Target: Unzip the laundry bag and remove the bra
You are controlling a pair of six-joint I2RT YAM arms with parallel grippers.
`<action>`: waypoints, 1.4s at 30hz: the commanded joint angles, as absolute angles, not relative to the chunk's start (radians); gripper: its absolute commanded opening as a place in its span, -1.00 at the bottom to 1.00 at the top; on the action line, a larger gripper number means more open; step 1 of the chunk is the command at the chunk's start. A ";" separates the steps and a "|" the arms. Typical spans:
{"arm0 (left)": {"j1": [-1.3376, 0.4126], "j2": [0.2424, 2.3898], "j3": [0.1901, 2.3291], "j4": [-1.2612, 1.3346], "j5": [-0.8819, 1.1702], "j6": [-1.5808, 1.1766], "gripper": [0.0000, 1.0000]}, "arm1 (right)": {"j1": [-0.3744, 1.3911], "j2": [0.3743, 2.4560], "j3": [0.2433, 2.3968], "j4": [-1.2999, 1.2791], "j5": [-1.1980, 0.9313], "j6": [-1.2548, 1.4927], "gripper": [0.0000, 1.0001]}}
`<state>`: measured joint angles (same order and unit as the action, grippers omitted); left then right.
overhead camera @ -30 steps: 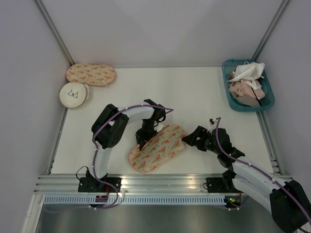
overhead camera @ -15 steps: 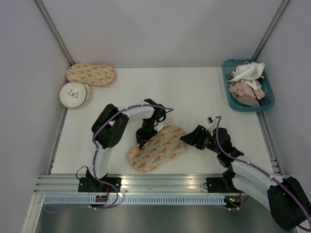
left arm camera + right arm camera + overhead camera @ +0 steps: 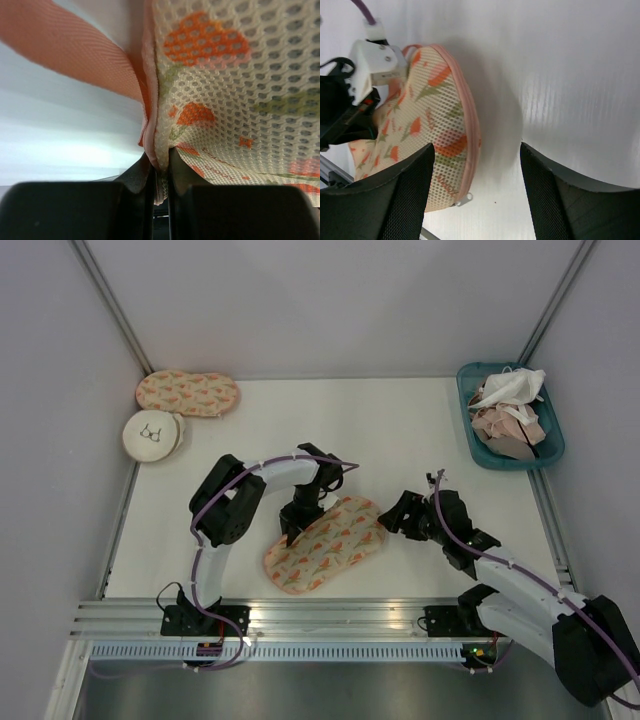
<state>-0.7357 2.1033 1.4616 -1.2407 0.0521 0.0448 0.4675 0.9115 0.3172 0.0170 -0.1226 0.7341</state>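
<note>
The right gripper [image 3: 388, 520], spread wide and empty, has been shifted slightly beside the laundry bag [image 3: 325, 545]. Only in the left wrist view is the left gripper [image 3: 160, 172] seen clamped on its pink edging [image 3: 149, 130].

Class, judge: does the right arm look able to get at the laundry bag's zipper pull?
Probably yes. The right gripper is open beside the laundry bag, the zipper pull lies exposed at the bag's edge in front of it, and the left gripper pinches the seam out of the way.
</note>
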 commanded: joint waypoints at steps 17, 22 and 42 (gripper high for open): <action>-0.802 2.201 1.653 -1.167 -0.046 0.029 -0.96 | 0.472 1.207 0.189 0.680 -0.422 0.923 -0.99; -0.802 2.200 1.715 -1.166 -0.202 -0.050 -0.50 | 0.472 1.145 0.202 0.545 -0.374 0.901 -0.99; -0.773 1.374 1.323 -0.630 0.122 -0.500 0.53 | 0.471 0.551 0.187 -0.268 0.279 1.236 -0.99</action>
<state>-0.7765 1.5238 1.4723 -0.8261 -0.1688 -0.3405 0.4709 0.6090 0.2058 -0.1623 0.1665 1.1065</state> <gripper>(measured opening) 0.755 0.039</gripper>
